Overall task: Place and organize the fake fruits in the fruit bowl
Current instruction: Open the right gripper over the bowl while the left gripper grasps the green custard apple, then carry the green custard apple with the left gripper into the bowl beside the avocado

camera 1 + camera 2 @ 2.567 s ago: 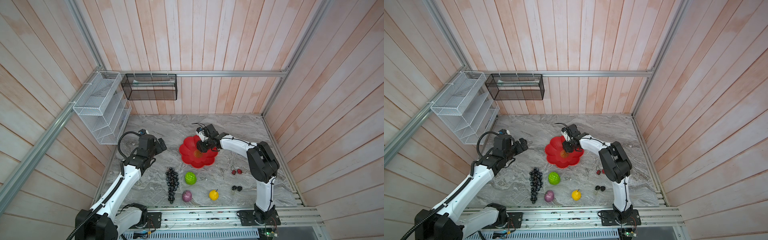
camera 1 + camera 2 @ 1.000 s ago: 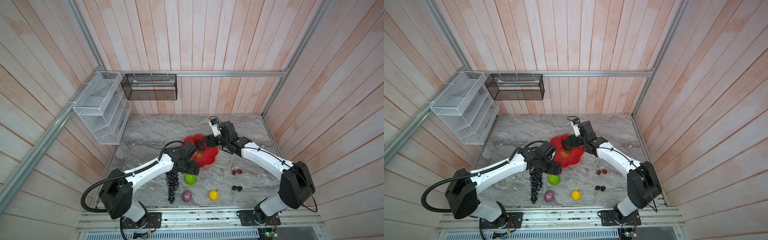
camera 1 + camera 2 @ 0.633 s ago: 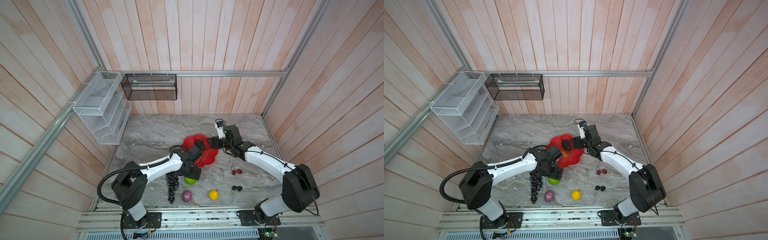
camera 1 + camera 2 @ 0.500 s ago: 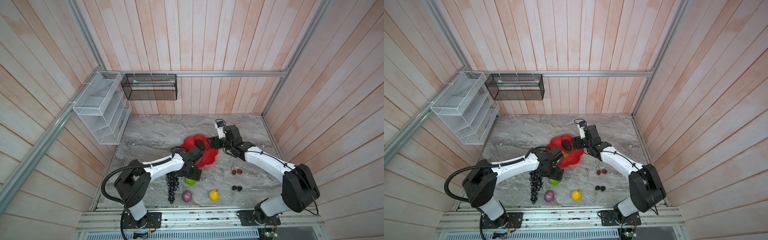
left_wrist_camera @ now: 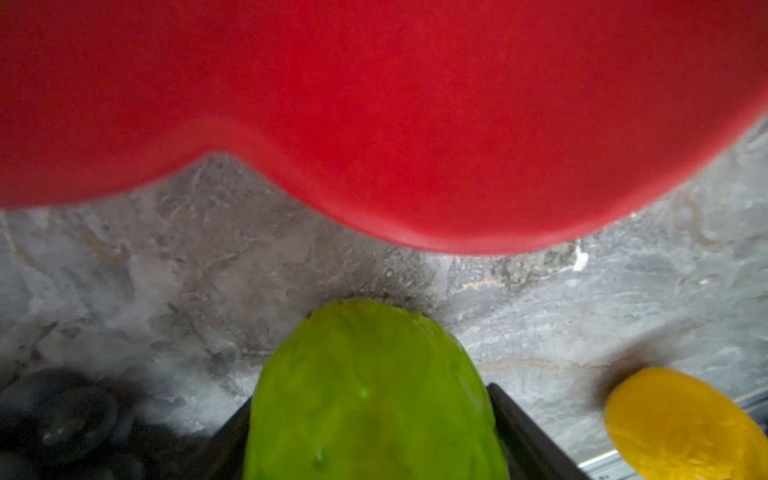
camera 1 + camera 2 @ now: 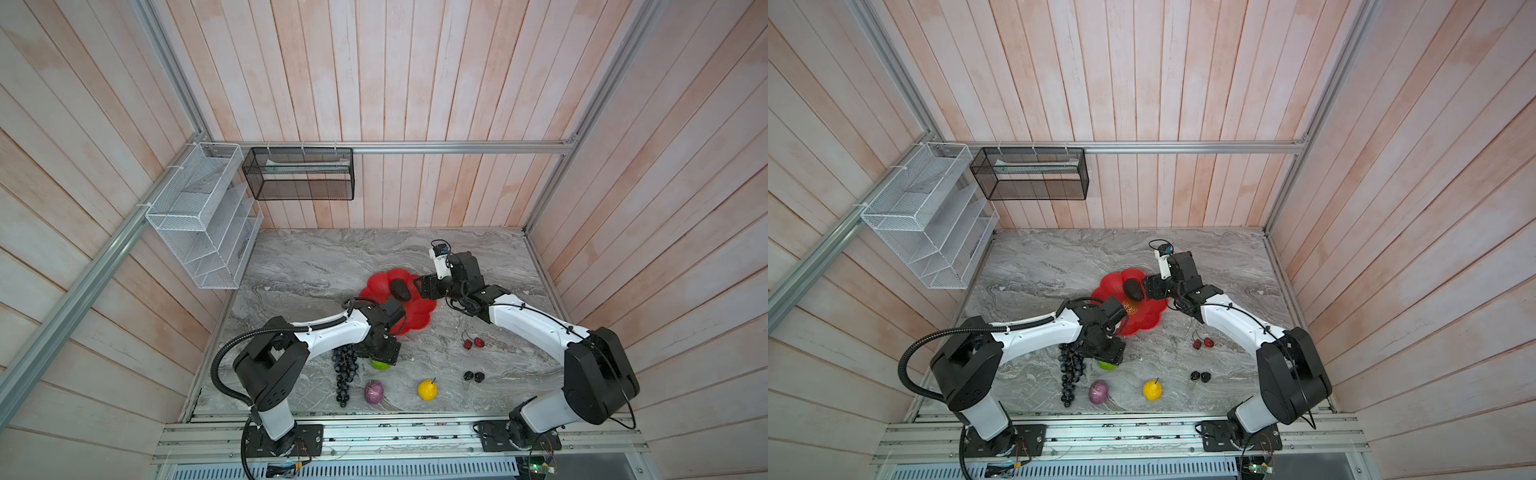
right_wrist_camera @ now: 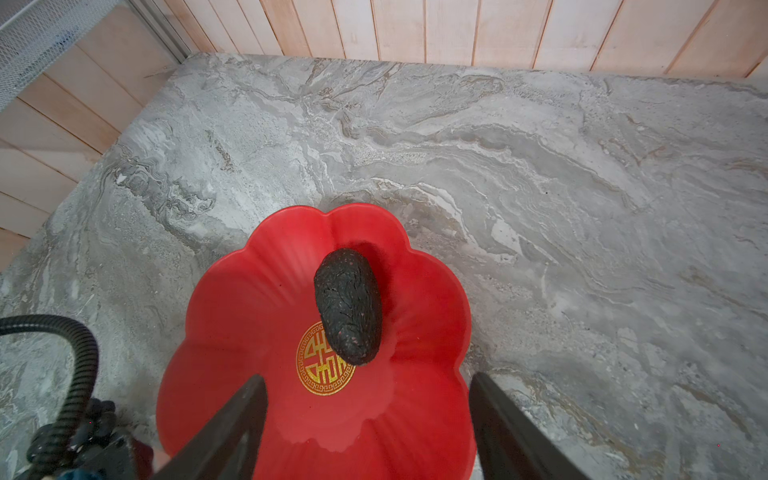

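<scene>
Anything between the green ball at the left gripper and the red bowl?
Nothing visible. Only bare marble table lies between the bumpy green ball and the rim of the fruit bowl. The black avocado lies farther in, near its centre.

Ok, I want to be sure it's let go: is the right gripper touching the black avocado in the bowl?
Apart. In the right wrist view the right gripper stands open, and red bowl shows between each fingertip and the black avocado.

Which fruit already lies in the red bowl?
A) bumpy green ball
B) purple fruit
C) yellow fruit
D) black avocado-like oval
D: the black oval lies inside the red bowl, one end over its gold emblem.
</scene>
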Tool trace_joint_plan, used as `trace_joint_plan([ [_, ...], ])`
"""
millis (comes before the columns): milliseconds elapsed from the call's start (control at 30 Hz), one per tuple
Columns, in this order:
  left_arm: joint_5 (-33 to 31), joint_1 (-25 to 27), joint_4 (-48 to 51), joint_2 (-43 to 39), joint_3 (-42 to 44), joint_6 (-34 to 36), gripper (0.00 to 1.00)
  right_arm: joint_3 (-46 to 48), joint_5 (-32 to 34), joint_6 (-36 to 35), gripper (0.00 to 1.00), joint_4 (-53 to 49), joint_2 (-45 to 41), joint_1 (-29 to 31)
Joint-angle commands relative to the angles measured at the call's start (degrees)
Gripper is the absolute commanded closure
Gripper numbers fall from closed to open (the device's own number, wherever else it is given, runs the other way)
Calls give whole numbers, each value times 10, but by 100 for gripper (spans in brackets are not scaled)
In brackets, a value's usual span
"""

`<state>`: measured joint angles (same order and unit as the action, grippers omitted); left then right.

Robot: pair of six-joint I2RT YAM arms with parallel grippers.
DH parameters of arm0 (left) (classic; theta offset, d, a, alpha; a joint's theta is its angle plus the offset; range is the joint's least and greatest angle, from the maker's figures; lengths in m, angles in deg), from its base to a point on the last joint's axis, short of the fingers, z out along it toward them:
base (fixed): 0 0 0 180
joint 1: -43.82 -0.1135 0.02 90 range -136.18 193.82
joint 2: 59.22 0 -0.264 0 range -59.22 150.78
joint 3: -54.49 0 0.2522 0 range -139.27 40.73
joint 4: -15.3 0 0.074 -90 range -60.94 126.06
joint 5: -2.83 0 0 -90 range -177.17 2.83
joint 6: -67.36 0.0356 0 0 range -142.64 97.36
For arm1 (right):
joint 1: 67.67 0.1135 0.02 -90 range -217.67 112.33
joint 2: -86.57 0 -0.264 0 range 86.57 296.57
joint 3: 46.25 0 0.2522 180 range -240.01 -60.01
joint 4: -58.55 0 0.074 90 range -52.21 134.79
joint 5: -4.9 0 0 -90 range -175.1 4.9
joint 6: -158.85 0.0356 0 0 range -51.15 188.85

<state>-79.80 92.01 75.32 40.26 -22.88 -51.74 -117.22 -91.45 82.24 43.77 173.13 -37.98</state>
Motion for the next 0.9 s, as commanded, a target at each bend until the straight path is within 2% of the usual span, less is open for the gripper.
trace_joint_plan([
  [0, 4, 2, -12, -5, 10, -1, 27, 9, -9, 1, 23, 10, 0, -3],
  [167, -3, 2, -10, -22, 3, 0, 44, 9, -8, 1, 23, 11, -3, -3],
  [267, 2, 2, -1, -38, -3, 0, 49, 8, -10, 0, 24, 8, -6, -2],
  [367, 6, -3, 18, -60, -22, 3, 58, 10, -10, -2, 24, 4, -11, -3],
  [500, 9, -29, 23, -85, -62, 8, 58, 25, -12, -1, 26, 16, -33, -2],
  [633, 5, -77, -1, -71, -109, 28, 58, 42, -5, 8, 26, 34, -60, -2],
  [867, -9, -137, -35, 46, -210, 68, 57, 33, -11, -4, 26, -8, -63, -2],
])
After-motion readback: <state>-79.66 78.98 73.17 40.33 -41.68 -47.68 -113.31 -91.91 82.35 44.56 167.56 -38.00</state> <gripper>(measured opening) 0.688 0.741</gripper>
